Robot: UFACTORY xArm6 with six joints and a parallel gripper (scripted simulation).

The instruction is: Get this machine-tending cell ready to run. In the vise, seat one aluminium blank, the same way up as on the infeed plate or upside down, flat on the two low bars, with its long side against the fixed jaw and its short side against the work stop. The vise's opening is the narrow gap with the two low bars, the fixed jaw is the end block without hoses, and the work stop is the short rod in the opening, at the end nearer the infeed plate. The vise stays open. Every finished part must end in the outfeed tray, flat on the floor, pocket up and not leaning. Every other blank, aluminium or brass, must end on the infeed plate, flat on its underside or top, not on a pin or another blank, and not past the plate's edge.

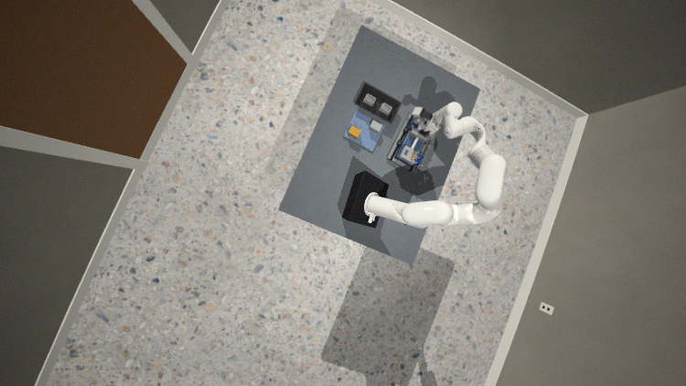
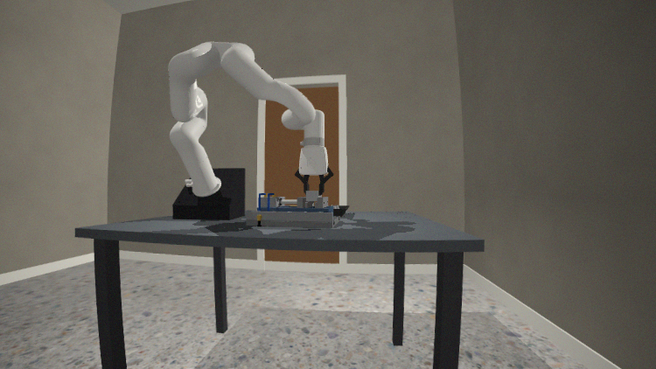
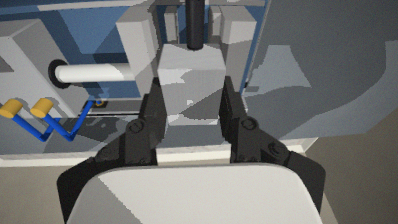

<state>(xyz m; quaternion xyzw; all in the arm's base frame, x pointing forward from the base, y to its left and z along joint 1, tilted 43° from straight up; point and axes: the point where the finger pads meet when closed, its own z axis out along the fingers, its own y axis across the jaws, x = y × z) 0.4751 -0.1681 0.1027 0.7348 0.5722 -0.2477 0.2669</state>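
Wrist: black two-finger gripper (image 3: 191,112) half-closed on grey aluminium blank (image 3: 190,85) over vise (image 3: 90,60); off-square release risks missing black work-stop rod (image 3: 195,22).

Grey-beige walls (image 2: 527,137) enclose a speckled terrazzo floor (image 2: 297,321), a brown white-framed door (image 2: 284,151) and a dark grey black-legged table (image 2: 413,238).

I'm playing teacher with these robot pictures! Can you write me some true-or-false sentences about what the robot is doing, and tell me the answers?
1. The gripper is squeezing a grey block. True.
2. The gripper hangs over the outfeed tray. False: it is over the vise.
3. Two grey parts lie in the outfeed tray. True.
4. The infeed plate holds three orange blocks. False: it holds one orange block and one grey block.
5. The arm stands on a black base. True.
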